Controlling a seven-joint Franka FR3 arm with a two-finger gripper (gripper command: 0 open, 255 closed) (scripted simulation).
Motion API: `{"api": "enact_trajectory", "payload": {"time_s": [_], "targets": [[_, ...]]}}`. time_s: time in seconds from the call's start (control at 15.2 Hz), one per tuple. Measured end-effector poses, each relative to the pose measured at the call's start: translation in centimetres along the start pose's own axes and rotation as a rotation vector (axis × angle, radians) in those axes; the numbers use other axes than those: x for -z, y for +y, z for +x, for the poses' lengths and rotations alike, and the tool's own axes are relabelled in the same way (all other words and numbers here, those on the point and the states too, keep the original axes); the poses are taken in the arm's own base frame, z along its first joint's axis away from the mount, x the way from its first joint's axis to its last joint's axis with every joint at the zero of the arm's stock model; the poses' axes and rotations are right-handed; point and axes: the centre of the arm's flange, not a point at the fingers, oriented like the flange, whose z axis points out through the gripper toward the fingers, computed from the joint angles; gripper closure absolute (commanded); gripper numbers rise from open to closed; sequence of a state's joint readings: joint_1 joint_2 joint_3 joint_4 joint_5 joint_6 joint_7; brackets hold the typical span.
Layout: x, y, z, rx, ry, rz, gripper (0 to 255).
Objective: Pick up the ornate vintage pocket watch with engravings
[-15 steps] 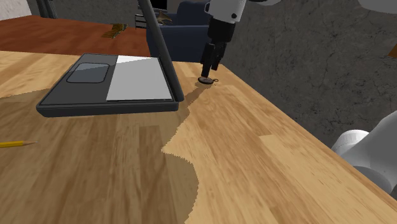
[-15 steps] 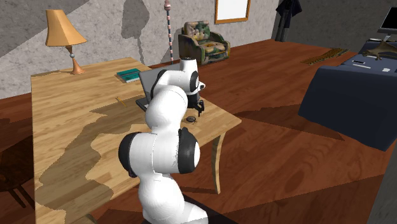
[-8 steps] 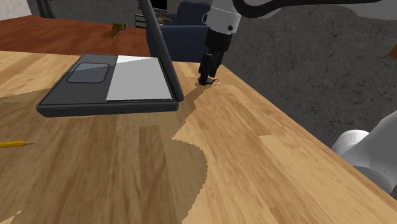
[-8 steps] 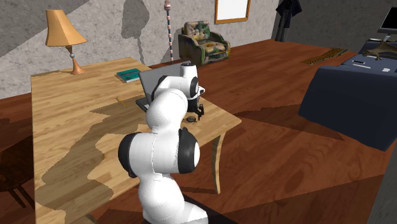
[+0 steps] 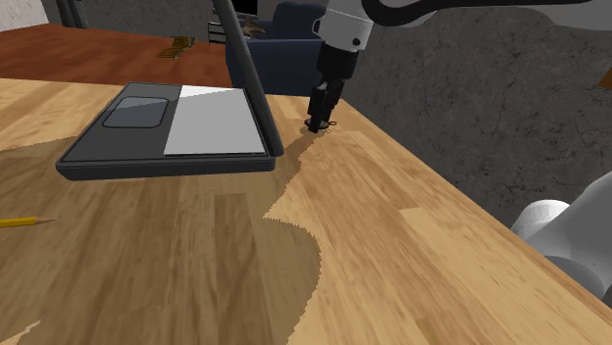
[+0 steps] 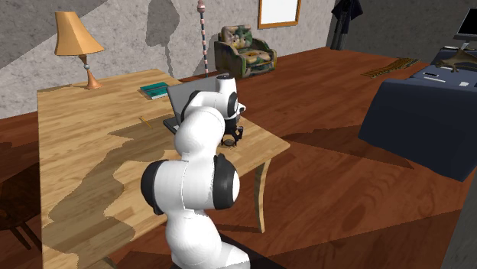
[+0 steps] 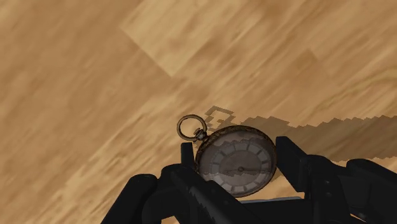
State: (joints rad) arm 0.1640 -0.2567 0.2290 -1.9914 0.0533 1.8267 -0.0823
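Note:
The pocket watch (image 7: 236, 167) is round with a brown engraved rim, a grey dial and a small ring at its top. It is held just off the wooden table (image 5: 392, 245), close to the edge nearest the grey wall. My black gripper (image 7: 236, 154) is down at the tabletop, and its two fingers press against opposite sides of the watch case. In the shoulder view the gripper (image 5: 316, 124) stands upright just past the laptop's corner, and the watch's ring (image 5: 333, 123) peeks out beside it. The second exterior view shows the gripper (image 6: 232, 140) low over the table.
An open dark laptop (image 5: 177, 127) sits just to the shoulder view's left of the gripper, its screen edge rising close by. A yellow pencil (image 5: 25, 222) lies far left. A lamp (image 6: 76, 42) and a teal book (image 6: 155, 89) stand at the table's far end.
The gripper has come down from just above the watch to the tabletop, and its fingers now sit around the case. Little has moved in the last half second.

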Motion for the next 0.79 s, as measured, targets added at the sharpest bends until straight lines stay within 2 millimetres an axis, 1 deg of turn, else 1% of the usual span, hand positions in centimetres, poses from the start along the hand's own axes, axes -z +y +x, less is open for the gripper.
{"api": "enact_trajectory", "payload": {"time_s": [0.2, 0.33, 0.46, 0.79], "targets": [[0.1, 0.2, 0.1, -0.002, -0.005, -0.001, 255], [0.7, 0.3, 0.1, -0.003, -0.009, -0.001, 255], [1.7, 0.3, 0.4, -0.003, -0.010, -0.001, 255], [4.5, 0.3, 0.4, -0.004, -0.010, -0.001, 255]]}}
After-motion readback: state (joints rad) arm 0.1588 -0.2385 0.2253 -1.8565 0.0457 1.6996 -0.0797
